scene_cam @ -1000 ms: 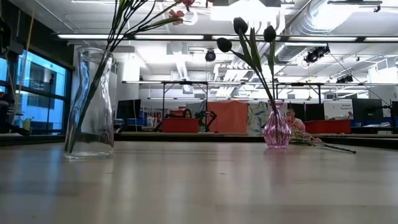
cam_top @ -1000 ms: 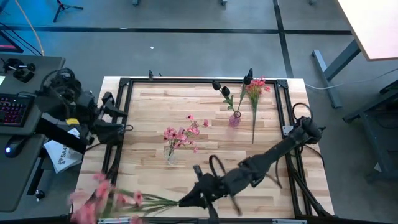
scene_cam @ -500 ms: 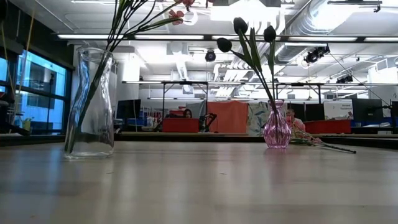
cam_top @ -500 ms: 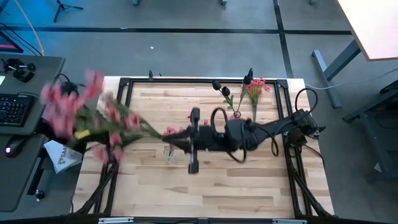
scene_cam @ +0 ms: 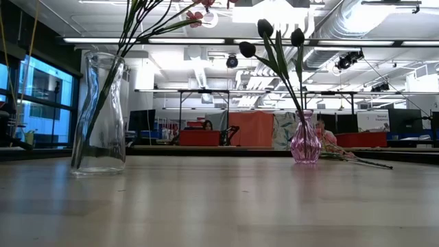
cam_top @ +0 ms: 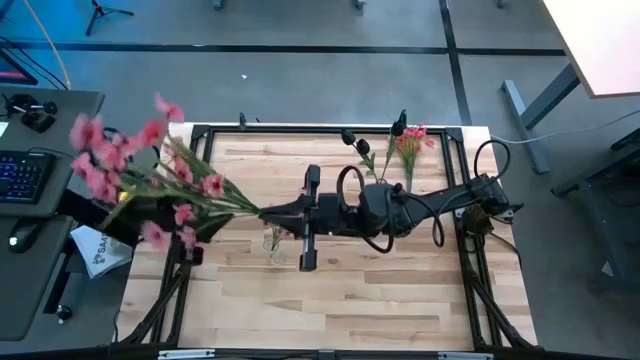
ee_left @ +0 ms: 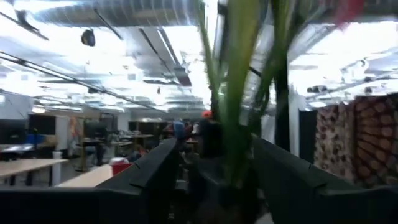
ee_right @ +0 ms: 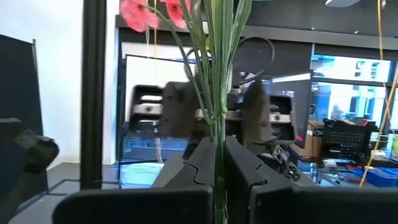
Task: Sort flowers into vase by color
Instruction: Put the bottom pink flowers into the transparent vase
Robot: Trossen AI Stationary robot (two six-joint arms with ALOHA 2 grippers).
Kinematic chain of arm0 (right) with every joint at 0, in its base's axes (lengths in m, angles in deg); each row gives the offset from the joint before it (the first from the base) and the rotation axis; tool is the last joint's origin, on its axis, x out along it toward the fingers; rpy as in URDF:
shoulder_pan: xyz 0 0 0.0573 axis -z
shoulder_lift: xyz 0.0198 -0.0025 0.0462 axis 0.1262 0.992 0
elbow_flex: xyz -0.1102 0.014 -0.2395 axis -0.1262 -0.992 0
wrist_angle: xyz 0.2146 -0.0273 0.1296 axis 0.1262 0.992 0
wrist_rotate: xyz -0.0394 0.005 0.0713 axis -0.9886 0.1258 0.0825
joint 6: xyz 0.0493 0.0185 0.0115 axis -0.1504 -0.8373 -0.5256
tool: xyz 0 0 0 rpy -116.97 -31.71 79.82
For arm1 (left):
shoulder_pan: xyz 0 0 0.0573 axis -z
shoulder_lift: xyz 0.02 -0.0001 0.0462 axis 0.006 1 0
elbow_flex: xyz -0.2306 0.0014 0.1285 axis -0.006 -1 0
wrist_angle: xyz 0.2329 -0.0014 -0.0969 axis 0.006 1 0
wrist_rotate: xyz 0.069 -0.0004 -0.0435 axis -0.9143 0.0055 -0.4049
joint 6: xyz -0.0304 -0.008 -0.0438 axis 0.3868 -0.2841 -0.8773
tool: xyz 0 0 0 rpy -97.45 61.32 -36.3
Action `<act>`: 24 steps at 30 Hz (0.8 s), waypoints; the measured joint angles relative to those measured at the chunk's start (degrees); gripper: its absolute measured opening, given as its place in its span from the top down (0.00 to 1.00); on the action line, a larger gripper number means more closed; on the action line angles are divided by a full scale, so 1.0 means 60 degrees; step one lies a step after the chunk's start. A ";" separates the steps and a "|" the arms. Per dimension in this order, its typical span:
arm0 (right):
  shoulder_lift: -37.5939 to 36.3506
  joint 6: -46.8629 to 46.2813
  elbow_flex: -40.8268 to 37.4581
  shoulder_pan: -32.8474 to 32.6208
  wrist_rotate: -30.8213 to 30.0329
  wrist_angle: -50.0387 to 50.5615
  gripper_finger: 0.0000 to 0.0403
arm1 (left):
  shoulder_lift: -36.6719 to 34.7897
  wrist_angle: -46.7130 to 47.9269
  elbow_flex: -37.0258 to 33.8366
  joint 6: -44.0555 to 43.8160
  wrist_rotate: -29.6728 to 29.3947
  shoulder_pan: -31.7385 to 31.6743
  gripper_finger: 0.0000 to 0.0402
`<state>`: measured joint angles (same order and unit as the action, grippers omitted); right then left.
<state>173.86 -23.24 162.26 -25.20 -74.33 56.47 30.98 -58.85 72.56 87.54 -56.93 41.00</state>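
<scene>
Right gripper (cam_top: 262, 212) is clamping a big bunch of pink flowers (cam_top: 140, 180) by the stems, roughly mid-table, high above the clear glass vase (cam_top: 273, 247). Right wrist view confirms it: fingers (ee_right: 202, 163) are pinched tight on the green stem bundle (ee_right: 217, 93), no gap showing.

The bunch is lying close to horizontal, blossoms fanning out leftward past the table's left edge, over the left arm's base area. Right arm (cam_top: 400, 210) is stretching across the table (cam_top: 400, 290) from its right side.

Left gripper: the high view is hiding it under the blossoms at the left edge. Left wrist view is showing blurred green stems (ee_left: 239, 93) running up between its dark fingers (ee_left: 155, 177), but whether they are gripping anything, cannot tell.

Clear glass vase is already holding a few pink stems (scene_cam: 147, 14); the low view shows it standing upright at left (scene_cam: 99, 113).

Small pink vase (cam_top: 377, 192) is sitting at the far right of the table, upright, with dark tulip-like buds (scene_cam: 271, 34) in it. Low view shows it well apart from the clear one (scene_cam: 305, 140).

Another pink bunch (cam_top: 410, 150) is lying flat on the table just right of the pink vase, blossoms toward the far edge.
</scene>
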 joint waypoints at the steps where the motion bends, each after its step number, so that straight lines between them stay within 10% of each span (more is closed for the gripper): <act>1: 0.0000 -0.0004 0.0000 0.0032 -0.0008 0.0002 1.00 | 0.0024 0.0156 0.0000 -0.0160 0.0099 -0.0073 0.51; 24: 0.0007 -0.0259 -0.0004 0.0309 0.0514 0.0901 1.00 | 0.0215 0.0452 0.0000 -0.0787 0.1809 -0.1157 0.52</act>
<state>173.90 -24.79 162.24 -23.35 -71.25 61.88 32.27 -56.14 72.56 82.82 -46.08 34.06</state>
